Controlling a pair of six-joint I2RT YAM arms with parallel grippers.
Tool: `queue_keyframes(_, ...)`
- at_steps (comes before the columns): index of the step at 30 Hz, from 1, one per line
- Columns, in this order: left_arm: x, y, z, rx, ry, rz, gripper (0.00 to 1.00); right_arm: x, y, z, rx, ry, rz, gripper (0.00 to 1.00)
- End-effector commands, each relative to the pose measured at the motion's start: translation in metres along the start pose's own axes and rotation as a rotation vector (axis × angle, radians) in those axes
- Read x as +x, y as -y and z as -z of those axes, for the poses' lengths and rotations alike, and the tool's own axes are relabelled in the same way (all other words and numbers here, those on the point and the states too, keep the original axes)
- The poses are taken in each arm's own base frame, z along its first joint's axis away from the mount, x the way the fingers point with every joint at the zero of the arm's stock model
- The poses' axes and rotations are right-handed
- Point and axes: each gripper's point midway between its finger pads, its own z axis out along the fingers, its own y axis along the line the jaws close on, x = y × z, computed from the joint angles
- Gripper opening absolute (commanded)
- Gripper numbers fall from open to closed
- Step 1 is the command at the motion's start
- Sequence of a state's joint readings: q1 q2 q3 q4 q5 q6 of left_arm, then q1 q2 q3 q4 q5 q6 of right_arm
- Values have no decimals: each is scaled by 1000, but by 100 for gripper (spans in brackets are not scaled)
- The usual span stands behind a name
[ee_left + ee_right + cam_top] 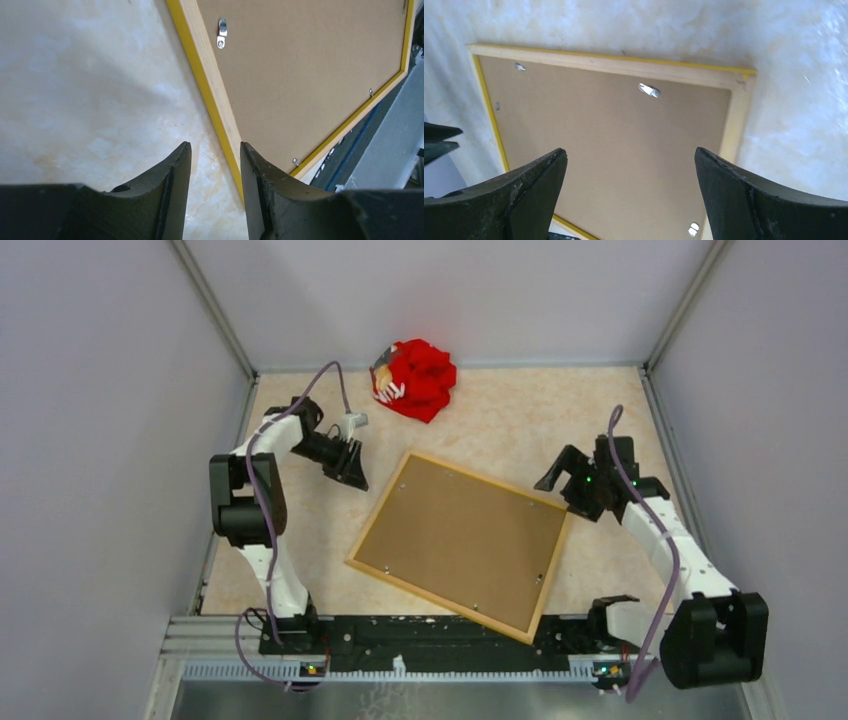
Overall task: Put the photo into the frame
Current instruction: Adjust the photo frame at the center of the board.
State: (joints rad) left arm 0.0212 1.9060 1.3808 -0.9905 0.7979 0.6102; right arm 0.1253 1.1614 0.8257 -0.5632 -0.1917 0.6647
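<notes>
The frame [480, 478] lies face down in the middle of the table, its light wood reverse up and its thin yellow edge showing. A plain brown backing board [460, 540] fills it, with small metal clips [221, 33] around its edge. The photo is hidden. My left gripper [352, 476] is open and empty, just off the frame's far left corner; its wrist view shows the frame's rim [210, 90] running past its right fingertip [250, 155]. My right gripper [560, 492] is wide open and empty above the frame's right corner, with the board [614, 130] below it.
A crumpled red cloth with a small striped object [420, 378] lies at the far edge of the table. A black rail [430, 635] runs along the near edge, and the frame's near corner overlaps it. Grey walls enclose three sides.
</notes>
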Motion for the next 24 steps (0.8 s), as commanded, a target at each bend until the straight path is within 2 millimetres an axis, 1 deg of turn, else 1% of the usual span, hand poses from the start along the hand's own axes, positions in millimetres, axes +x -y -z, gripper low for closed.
queue_keyframes(1, -20, -2, -1, 15, 46, -12, 49, 28, 36, 8, 85, -29, -25, 99)
queue_keyframes(3, -17, -3, -4, 19, 40, -11, 50, 39, 42, 7, 83, -40, -42, 99)
queue_keyframes(8, -7, -7, -6, 17, 4, -3, 51, 59, 43, -3, 13, -66, -80, 99)
queue_keyframes(12, -4, -5, -7, 16, 0, 0, 48, 69, 41, -14, -28, -106, -96, 99)
queue_keyframes(16, -2, -4, -6, 9, 6, 1, 42, 66, 30, -27, -74, -132, -112, 99)
queue_keyframes(18, 1, -3, -8, 14, -6, 10, 40, 61, 26, -34, -88, -130, -115, 99)
queue_keyframes(24, 4, 0, -6, 26, -19, 11, 38, 54, 10, -60, -135, -167, -134, 99)
